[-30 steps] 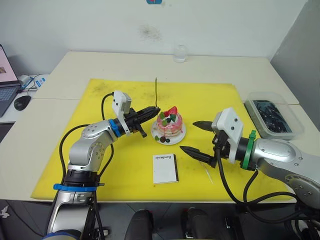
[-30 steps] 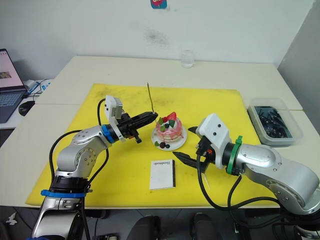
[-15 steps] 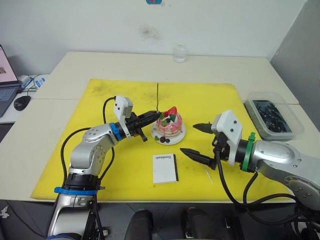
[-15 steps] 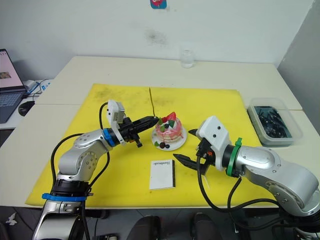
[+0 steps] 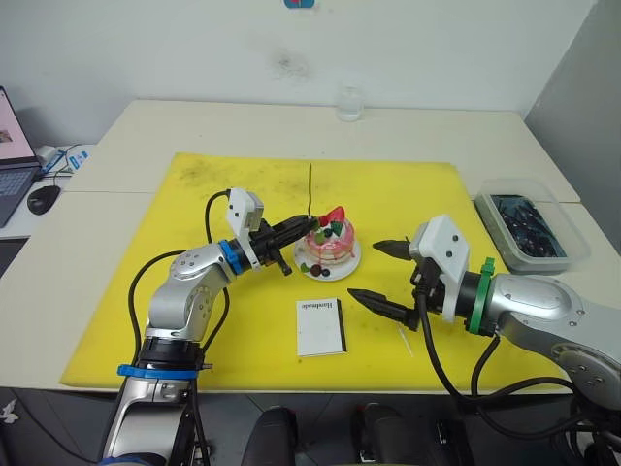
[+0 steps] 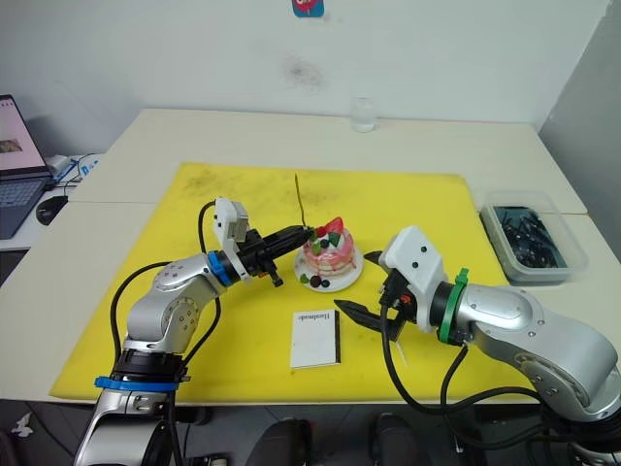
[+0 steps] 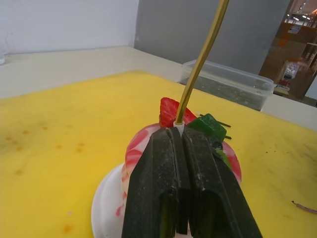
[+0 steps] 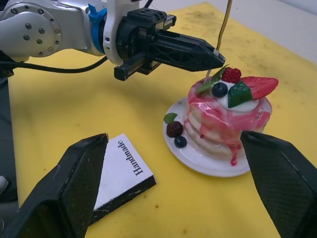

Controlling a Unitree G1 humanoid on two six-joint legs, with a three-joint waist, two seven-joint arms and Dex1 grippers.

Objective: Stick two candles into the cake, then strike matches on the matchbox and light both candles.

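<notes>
The cake, pink and white with a strawberry on top, sits on a small white plate in the middle of the yellow mat. My left gripper is shut on a thin golden candle held upright, its lower end at the cake's left top edge. The white matchbox lies flat in front of the cake. My right gripper stands open to the right of the matchbox, with nothing between its fingers. A thin stick lies on the mat under the right arm.
A clear plastic box with dark contents stands off the mat at the right. A glass is at the table's back edge. A laptop and a mouse lie on the far left.
My left gripper has carried the candle only slightly to the right, at the cake's top. The right gripper has hardly moved.
</notes>
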